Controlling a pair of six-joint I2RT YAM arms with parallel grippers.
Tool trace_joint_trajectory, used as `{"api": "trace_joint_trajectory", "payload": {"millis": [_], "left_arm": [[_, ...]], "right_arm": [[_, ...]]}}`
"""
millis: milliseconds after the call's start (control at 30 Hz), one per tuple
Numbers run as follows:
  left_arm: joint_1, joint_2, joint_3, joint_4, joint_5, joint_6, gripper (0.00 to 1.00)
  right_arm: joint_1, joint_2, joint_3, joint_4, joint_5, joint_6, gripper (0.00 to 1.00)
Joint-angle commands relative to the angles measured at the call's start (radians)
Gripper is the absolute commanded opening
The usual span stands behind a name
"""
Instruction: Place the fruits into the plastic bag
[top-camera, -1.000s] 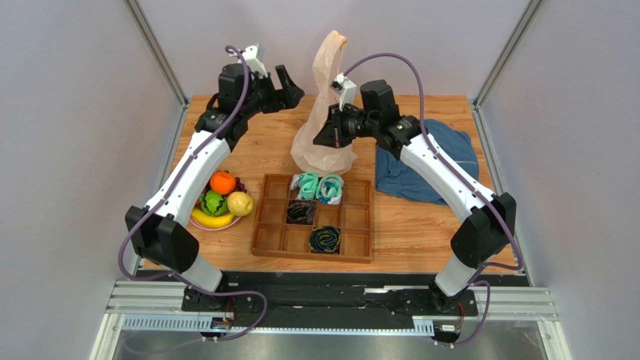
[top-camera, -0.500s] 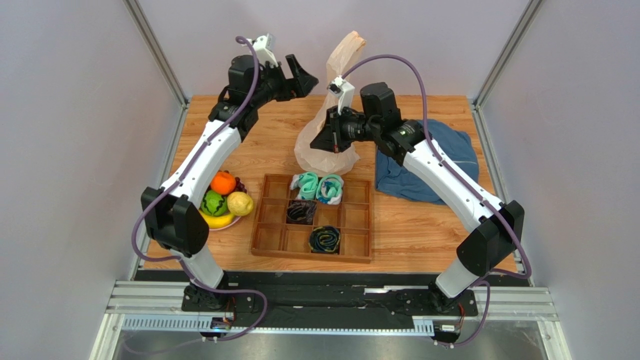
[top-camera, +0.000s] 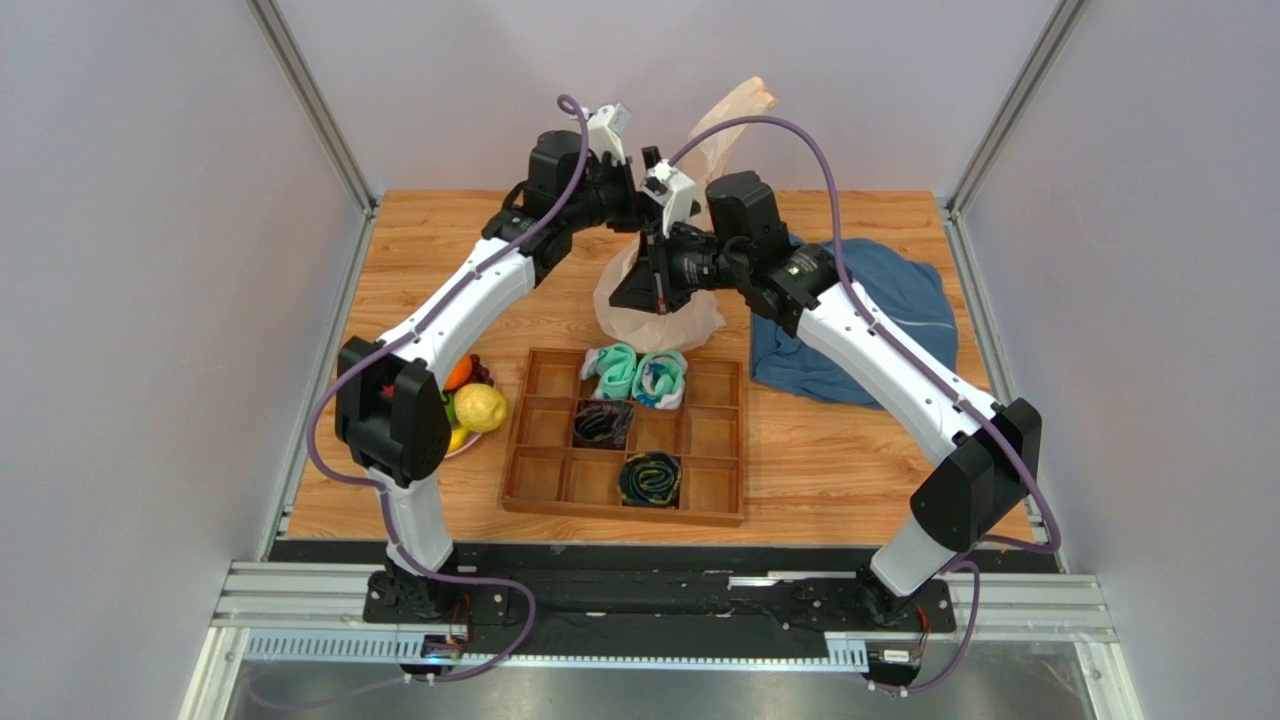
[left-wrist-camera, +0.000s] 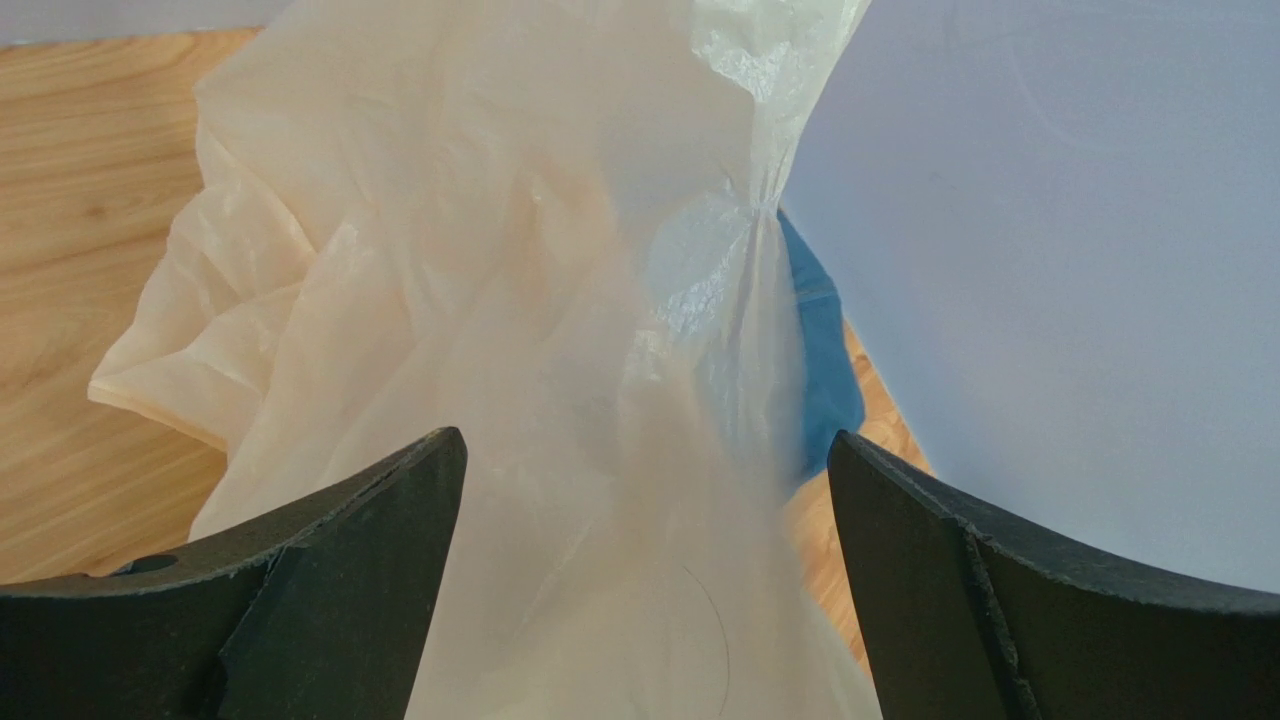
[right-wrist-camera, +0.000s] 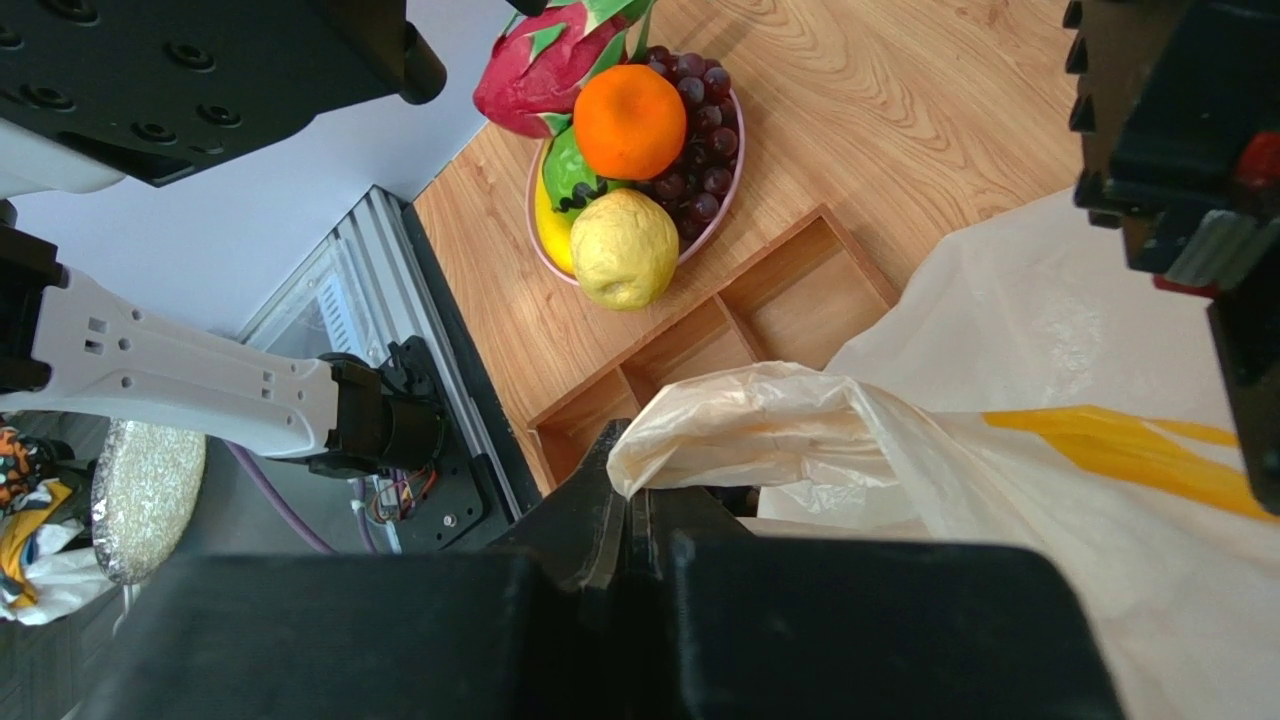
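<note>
Locate on the bench (top-camera: 842, 450) the plastic bag (top-camera: 684, 318), standing crumpled at the far middle, just left of a blue cloth (top-camera: 917, 293) and behind a wooden divider tray (top-camera: 709, 438) holding rolled socks (top-camera: 616, 368). Judge the task as at the bag-opening stage only: see no fruit inside the bag in any view, with part of the interior hidden. Find the fruits heaped on a pink plate (right-wrist-camera: 733, 165) at the left side of the bench, well apart from the bag: dragon fruit (right-wrist-camera: 541, 53), lemon (right-wrist-camera: 624, 248), orange (right-wrist-camera: 631, 120), green melon (right-wrist-camera: 564, 165), grapes (right-wrist-camera: 699, 90), plus a yellow sliver beside the lemon, probably the banana (right-wrist-camera: 549, 240). Count every one of them as left to transfer. Read the right claw (right-wrist-camera: 631, 503) as pressed together on a gathered edge of the bag, holding it up. Read the left claw (left-wrist-camera: 639, 450) as spread wide and empty, facing the bag's upper film, one finger on either side, apparently without contact. Expect next a grip on the opposite edge to pull the mouth apart before any loading.
</note>
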Motion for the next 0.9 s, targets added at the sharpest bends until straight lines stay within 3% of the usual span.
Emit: {"api": "trace_joint_trajectory", "payload": {"millis": [0,33,67,100,233,267,467,667,867], "left_arm": [[0.006,0.024,0.053,0.062,0.102,-0.025,0.91],[0.006,0.039,0.058,0.062,0.117,-0.023,0.87],[0.006,0.044,0.056,0.064,0.146,-0.023,0.62],[0.006,0.051,0.056,0.062,0.154,-0.026,0.48],[0.006,0.038,0.015,0.101,0.171,-0.034,0.16],[0.006,0.032,0.009,0.108,0.168,-0.034,0.03],[0.071,-0.059,-0.051,0.176,0.079,-0.060,0.00],[0.185,-0.229,-0.273,0.217,-0.045,-0.034,0.00],[0.208,-0.393,-0.483,0.207,-0.087,0.004,0.00]], "right_arm": [[0.013,0.000,0.014,0.018,0.012,0.017,0.00],[0.015,0.002,0.012,0.019,0.012,0.020,0.00],[0.015,0.002,0.012,0.022,0.015,0.022,0.00],[0.016,0.002,0.012,0.022,0.020,0.023,0.00],[0.016,-0.006,0.009,0.022,0.038,0.022,0.00],[0.016,-0.009,0.008,0.018,0.044,0.019,0.00],[0.006,-0.050,-0.011,-0.030,0.188,-0.016,0.00],[-0.086,-0.144,-0.031,-0.035,0.392,-0.079,0.00],[-0.114,-0.057,0.119,-0.067,0.377,-0.211,0.00]]}}
